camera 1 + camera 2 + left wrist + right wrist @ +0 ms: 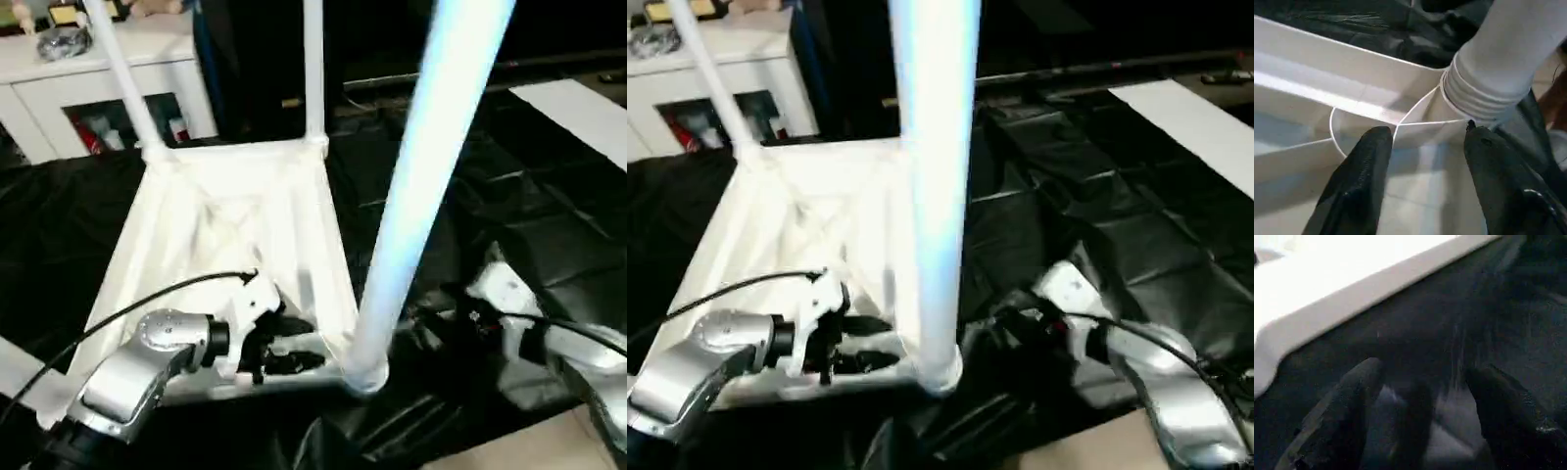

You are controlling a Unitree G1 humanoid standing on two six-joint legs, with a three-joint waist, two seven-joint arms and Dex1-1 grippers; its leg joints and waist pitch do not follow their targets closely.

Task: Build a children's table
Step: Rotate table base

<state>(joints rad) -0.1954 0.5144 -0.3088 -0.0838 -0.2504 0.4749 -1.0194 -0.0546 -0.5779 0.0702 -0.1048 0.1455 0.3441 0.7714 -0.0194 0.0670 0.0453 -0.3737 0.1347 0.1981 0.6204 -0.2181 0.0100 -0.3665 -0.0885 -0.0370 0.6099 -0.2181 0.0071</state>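
At centre frame of the head views, the upturned tabletop of the children's table lies ribbed side up on black sheeting, with 3 legs standing in its corner sockets: 2 at the far corners, the leg at upper left leaning and the second far leg upright, and the near leg rising tall through the upper right of the left eye view. The left gripper reaches into the near edge of the tabletop at lower centre, its black fingers parted with nothing between them, poised over the ribs just beside the near leg's seated base. The right gripper sits low at the lower right on the sheeting, just outside the tabletop's rim, jaws apart and empty. A white cabinet stands at upper left behind the work. No fourth leg can be picked out, and the near left corner is hidden behind the left forearm, so how many sockets remain open cannot be told. Judged from this, the step in hand looks like steadying the assembly near the seated leg; doing it well would mean closing squarely on a rib or the rim, bracing from both sides, and avoiding any sideways shove that could tilt the tall leg out of its socket.
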